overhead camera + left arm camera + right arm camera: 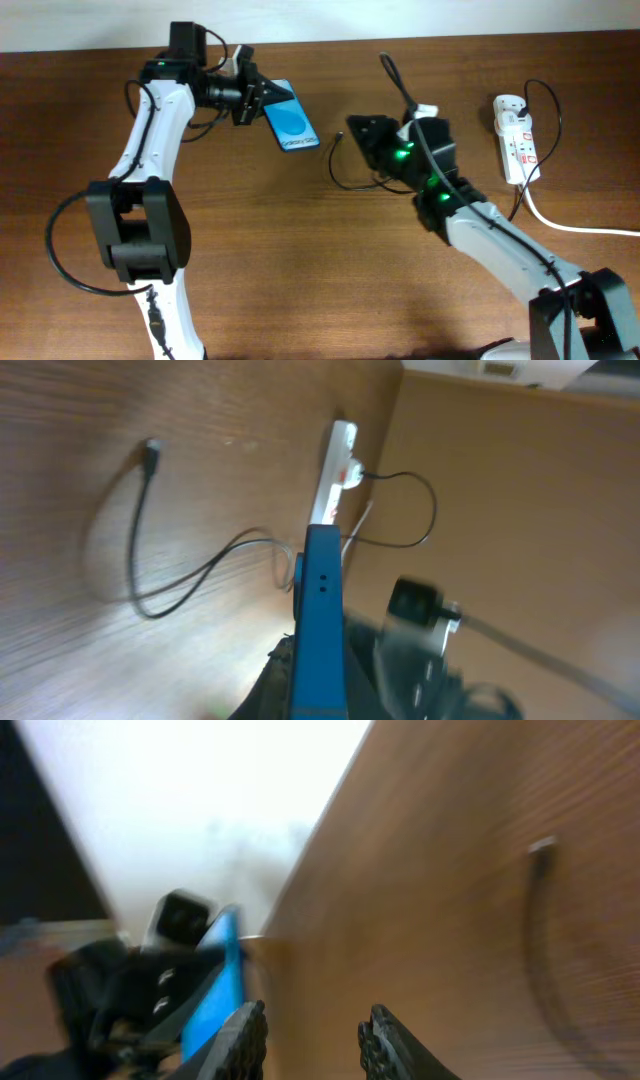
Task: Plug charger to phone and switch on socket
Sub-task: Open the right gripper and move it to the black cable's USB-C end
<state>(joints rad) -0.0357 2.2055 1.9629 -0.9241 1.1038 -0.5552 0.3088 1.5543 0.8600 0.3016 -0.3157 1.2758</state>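
The left fingers (258,98) clamp the phone (291,125); the right fingers (243,1035), part open and empty, should probably pinch the limp charger (333,165) at its stiff tip.

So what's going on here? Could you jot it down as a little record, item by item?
phone: blue screen facing up, gripped at one end by the left gripper
charger: lying loose on the table, plug tip free, not in the phone
right gripper: open, empty, between phone and socket
socket: on the table's right side, untouched by either arm; switches too small to read
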